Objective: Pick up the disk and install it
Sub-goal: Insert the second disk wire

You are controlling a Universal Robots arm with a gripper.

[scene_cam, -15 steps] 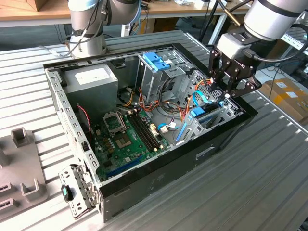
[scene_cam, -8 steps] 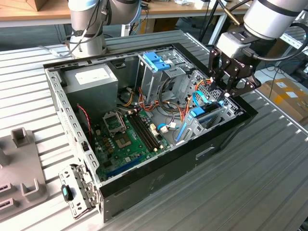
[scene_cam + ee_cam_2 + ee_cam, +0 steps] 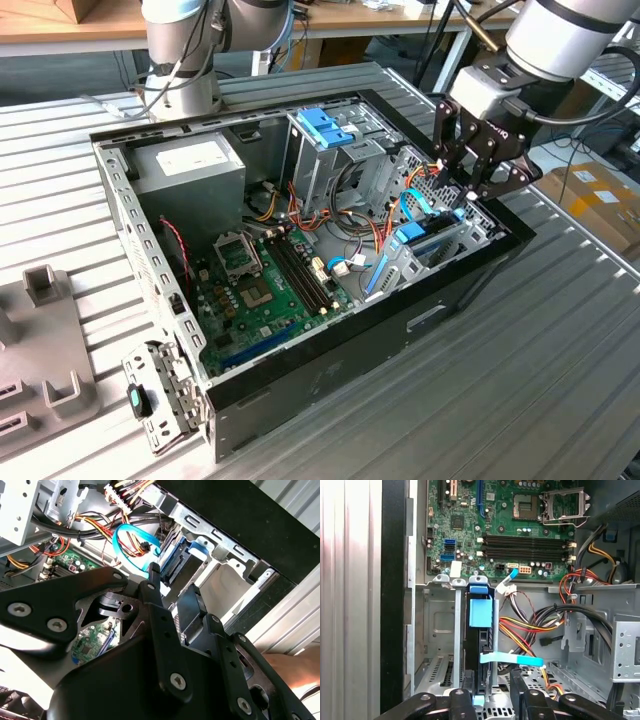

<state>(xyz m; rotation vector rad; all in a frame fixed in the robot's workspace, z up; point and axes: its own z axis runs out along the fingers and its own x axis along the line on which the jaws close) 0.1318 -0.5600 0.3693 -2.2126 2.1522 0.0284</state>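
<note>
At the exterior view's left, grey plastic fixtures (image 3: 45,285) sat on the ribbed metal surface (image 3: 560,330), just beside the open computer case (image 3: 330,370). Inside the case, a grey power supply (image 3: 195,165) filled the far left corner. Nearer the front lay the green motherboard (image 3: 255,290), with its processor socket bare and its memory slots black. At the middle rose the tall metal drive cage (image 3: 320,150), topped by a blue latch (image 3: 325,125). A bundle of red, yellow and black wires (image 3: 530,620) ran between the cage and the case's right end, and a light-blue flat data cable (image 3: 512,658) crossed close beside the drive bay (image 3: 457,630). The disk (image 3: 428,238) stood on edge in that bay at the case's right corner, its light-blue carrier showing between the bay's metal rails in both wrist views (image 3: 481,612) (image 3: 172,562). The gripper (image 3: 472,190) hung right above the bay. Its jaws were parted, one finger to each side of the disk's upper edge, and gripped nothing (image 3: 492,692) (image 3: 172,582). At the exterior view's far right, beyond the surface, lay a cardboard box (image 3: 600,190).
</note>
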